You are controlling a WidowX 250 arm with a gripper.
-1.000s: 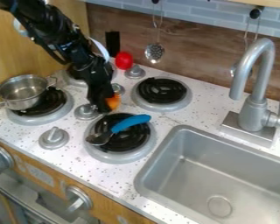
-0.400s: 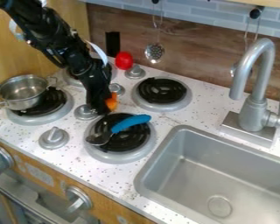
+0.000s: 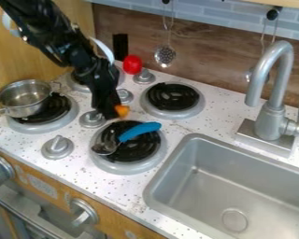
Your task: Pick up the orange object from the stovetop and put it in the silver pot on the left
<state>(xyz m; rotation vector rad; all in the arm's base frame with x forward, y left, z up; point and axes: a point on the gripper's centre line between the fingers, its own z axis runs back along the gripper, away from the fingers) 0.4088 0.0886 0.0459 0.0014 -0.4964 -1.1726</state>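
Behind the front central burner (image 3: 128, 169), finding the gripper (image 3: 108, 115) hanging low at the rim and partly overlapping an orange object (image 3: 122, 111). Comparing with the earlier frames: noting a slight shift of the arm (image 3: 47, 32) and a smaller visible patch of orange. Reading this, tentatively, as a small adjustment beside the orange object, not a clear pick-up or release. Not managing to tell open from closed, nor true contact from mere overlap in the line of sight. Placing the orange object right against the gripper's outline, on the side toward the sink (image 3: 245, 200). Logging a blue-handled utensil (image 3: 139, 131) just in front of the gripper, resting across the burner coils, handle toward the sink, showing no shift. Also recording a metal pot (image 3: 22, 110) on the left burner (image 3: 36, 127), and a red object (image 3: 132, 64) farther back.
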